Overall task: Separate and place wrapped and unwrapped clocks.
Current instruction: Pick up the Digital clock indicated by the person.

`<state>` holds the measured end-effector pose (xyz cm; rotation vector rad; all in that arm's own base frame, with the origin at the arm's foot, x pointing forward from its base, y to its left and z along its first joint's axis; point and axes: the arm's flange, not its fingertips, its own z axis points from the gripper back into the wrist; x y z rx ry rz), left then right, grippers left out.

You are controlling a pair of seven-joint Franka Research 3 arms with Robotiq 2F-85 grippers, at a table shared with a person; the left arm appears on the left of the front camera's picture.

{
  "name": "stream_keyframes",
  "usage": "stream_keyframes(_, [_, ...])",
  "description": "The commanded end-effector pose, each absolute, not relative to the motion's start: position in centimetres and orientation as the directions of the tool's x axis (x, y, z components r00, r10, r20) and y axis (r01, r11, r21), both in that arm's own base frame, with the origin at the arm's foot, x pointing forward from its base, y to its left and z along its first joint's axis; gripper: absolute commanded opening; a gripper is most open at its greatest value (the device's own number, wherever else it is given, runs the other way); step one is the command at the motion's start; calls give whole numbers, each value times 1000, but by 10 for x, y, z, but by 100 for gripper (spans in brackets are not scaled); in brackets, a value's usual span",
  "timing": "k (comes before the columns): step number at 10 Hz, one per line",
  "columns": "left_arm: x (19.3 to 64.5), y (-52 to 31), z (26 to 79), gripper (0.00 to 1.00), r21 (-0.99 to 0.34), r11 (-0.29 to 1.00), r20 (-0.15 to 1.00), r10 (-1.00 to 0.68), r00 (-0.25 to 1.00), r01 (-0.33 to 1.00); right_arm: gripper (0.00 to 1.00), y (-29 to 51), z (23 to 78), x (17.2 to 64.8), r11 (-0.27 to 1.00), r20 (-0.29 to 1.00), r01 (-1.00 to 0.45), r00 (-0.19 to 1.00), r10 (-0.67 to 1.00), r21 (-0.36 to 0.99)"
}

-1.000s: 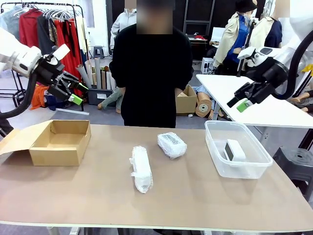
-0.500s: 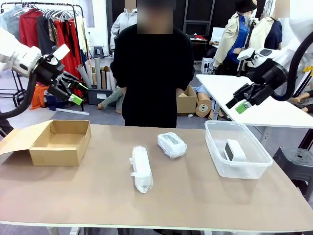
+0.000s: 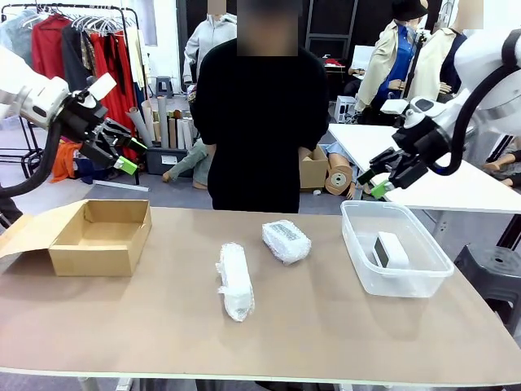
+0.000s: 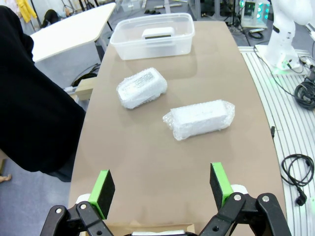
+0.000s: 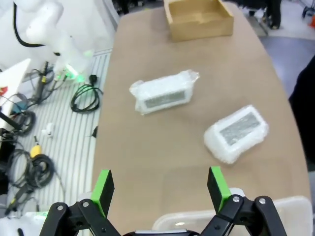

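Two wrapped clocks lie mid-table: a long bundle [image 3: 234, 281] [image 4: 199, 119] [image 5: 162, 92] and a squat one [image 3: 286, 241] [image 4: 141, 87] [image 5: 237, 132], both in crinkly whitish film. The unwrapped clock, a bare white block [image 3: 391, 249] [image 4: 157, 33], sits inside a clear plastic bin [image 3: 356, 236] [image 4: 118, 42] at the right. My left gripper [image 3: 130, 156] [image 4: 162, 184] hangs open high above the table's left end. Above the bin's far left corner my right gripper [image 3: 370, 183] [image 5: 160, 189] is open too. Neither holds anything.
An open cardboard box [image 3: 102, 236] [image 5: 199, 19] stands at the table's left end, its flap hanging outward. A person in black stands at the far edge, behind the squat bundle. A white table is behind the right arm. Bare tabletop lies between the bundles and the front edge.
My right gripper has swung left and a little lower, from over the white table behind to above the bin's far left corner. The left arm and the clocks have stayed put.
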<state>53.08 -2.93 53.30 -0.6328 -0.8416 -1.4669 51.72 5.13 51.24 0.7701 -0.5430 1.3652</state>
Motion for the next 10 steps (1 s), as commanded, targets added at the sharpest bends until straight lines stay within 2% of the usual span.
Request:
stream_keyframes(1, [529,-30,534,100,128,36,804,-589,-82,991,100,54,515,537,24,793,-997,76,604,77])
stream_keyframes(5, [529,-30,534,100,128,36,804,-589,-82,991,100,56,508,565,50,866,-998,55,497,35])
stream_keyframes(7, [529,-30,534,100,128,36,804,-589,-82,991,100,43,526,571,99,872,-995,39,487,-11])
stream_keyframes(10, [529,-30,534,100,128,36,804,-589,-82,991,100,21,550,574,85,877,-995,0,481,-47])
